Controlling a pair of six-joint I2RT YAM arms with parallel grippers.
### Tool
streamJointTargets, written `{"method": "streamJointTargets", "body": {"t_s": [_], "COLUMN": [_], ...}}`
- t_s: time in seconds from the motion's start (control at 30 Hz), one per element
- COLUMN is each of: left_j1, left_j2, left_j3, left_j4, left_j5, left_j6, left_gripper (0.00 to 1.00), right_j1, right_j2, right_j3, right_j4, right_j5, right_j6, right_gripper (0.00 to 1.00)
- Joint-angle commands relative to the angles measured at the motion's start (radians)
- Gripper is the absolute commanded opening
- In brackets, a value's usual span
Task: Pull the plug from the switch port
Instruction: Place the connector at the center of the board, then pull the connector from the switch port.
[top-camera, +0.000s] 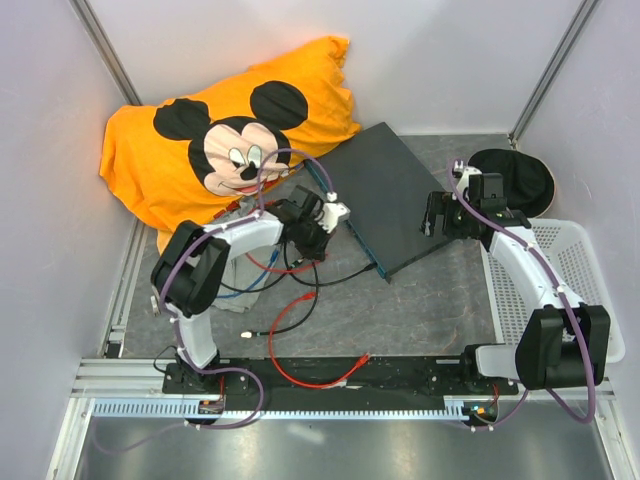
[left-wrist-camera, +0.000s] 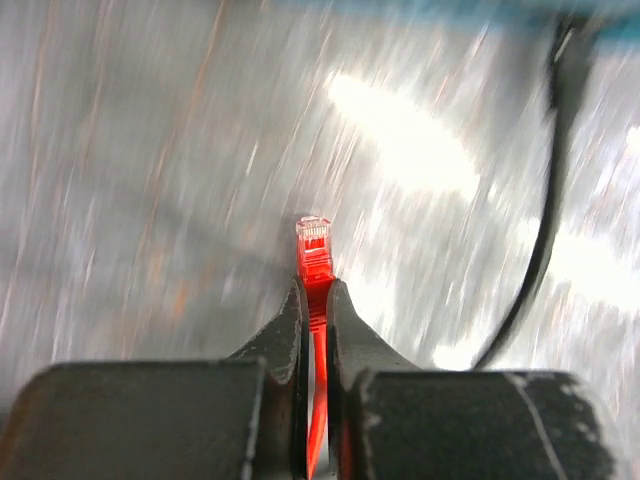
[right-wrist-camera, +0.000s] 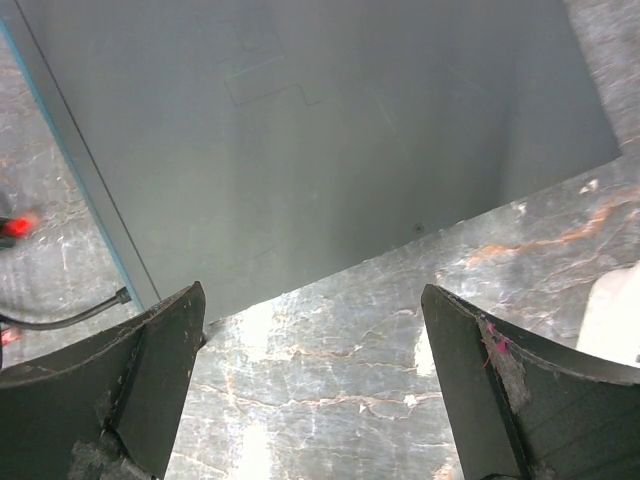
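L gripper (left-wrist-camera: 314, 292) is clamped on the red cable (left-wrist-camera: 316, 400) just behind its clear plug (left-wrist-camera: 313, 238); fingers (left-wrist-camera: 285, 335) are pressed together w/ only the cable between them; plug sticks out past the tips toward 12 o'clock in the L wrist view, touching nothing; everything behind it is smeared w/ blur, so no detail can be read; a black cable (left-wrist-camera: 542, 260) curves down at 3 o'clock.

From the top cam the switch (top-camera: 388, 195) lies flat on the table (top-camera: 420, 310), approx 1 o'clock from centre and turned at an angle, its teal face (top-camera: 345, 222) looking toward 8 o'clock; L gripper sits just beside the middle of that face; black cable meets the face at its near end; red cable loops over the table at 6 o'clock.

R gripper (top-camera: 437, 215) is at the switch's 3 o'clock edge, jaws spread wide, holding nothing; in the R wrist view its fingers (right-wrist-camera: 150, 370) frame the switch's near edge and the marbled table below.

Orange Mickey pillow (top-camera: 230, 130) at 10 o'clock; black round cap (top-camera: 520, 180) at 2 o'clock; white basket (top-camera: 575, 270) at 3 o'clock.
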Motion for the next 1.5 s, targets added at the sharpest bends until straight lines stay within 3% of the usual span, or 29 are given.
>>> {"method": "streamJointTargets", "body": {"t_s": [0.0, 0.07, 0.1, 0.13, 0.23, 0.27, 0.4, 0.6, 0.77, 0.8, 0.83, 1.03, 1.23, 1.47], "left_j1": [0.139, 0.184, 0.188, 0.188, 0.182, 0.181, 0.179, 0.168, 0.126, 0.116, 0.095, 0.030, 0.014, 0.001], "left_j2": [-0.062, -0.078, -0.087, -0.104, -0.099, -0.075, -0.036, -0.026, -0.038, -0.051, -0.059, 0.100, 0.217, 0.251], "left_j3": [0.016, 0.039, 0.049, 0.076, 0.186, 0.222, 0.348, 0.190, 0.046, -0.032, -0.065, -0.100, -0.128, -0.184], "left_j4": [-0.200, -0.248, -0.248, -0.243, -0.226, -0.226, -0.237, -0.052, 0.232, 0.425, 0.509, 0.845, 1.054, 1.099], "left_j5": [-0.018, 0.005, 0.047, 0.072, 0.161, 0.173, 0.331, 0.566, 0.468, 0.433, 0.425, 0.451, 0.502, 0.514], "left_j6": [0.060, 0.091, 0.103, 0.117, 0.070, 0.055, -0.041, -0.343, -0.635, -0.682, -0.752, -0.910, -1.035, -1.041], "left_gripper": [0.02, 0.03, 0.10, 0.26, 0.45, 0.47, 0.49, 0.54, 0.54, 0.54, 0.54, 0.54, 0.52, 0.51], "right_j1": [-0.004, -0.004, -0.004, -0.004, -0.004, -0.006, 0.005, 0.010, 0.011, 0.013, 0.011, 0.011, 0.010, 0.003], "right_j2": [-0.023, -0.029, -0.032, -0.040, -0.055, -0.057, -0.089, -0.152, -0.125, -0.103, -0.094, 0.001, 0.037, 0.038], "right_j3": [-0.032, -0.050, -0.056, -0.065, -0.084, -0.087, -0.115, -0.151, -0.159, -0.150, -0.133, -0.081, -0.064, -0.063], "right_j4": [0.008, 0.006, 0.008, 0.005, -0.003, -0.009, -0.021, -0.014, -0.010, -0.012, -0.015, -0.076, -0.100, -0.098], "right_j5": [-0.051, -0.060, -0.074, -0.078, -0.095, -0.107, -0.187, -0.178, -0.143, -0.132, -0.124, -0.077, -0.055, -0.035], "right_j6": [0.043, 0.053, 0.062, 0.063, 0.063, 0.054, 0.008, -0.022, -0.016, -0.016, -0.018, -0.085, -0.102, -0.113], "right_gripper": [0.98, 0.98, 0.98, 0.98, 0.97, 0.96, 0.91, 0.90, 0.90, 0.90, 0.91, 0.92, 0.93, 0.95]}}
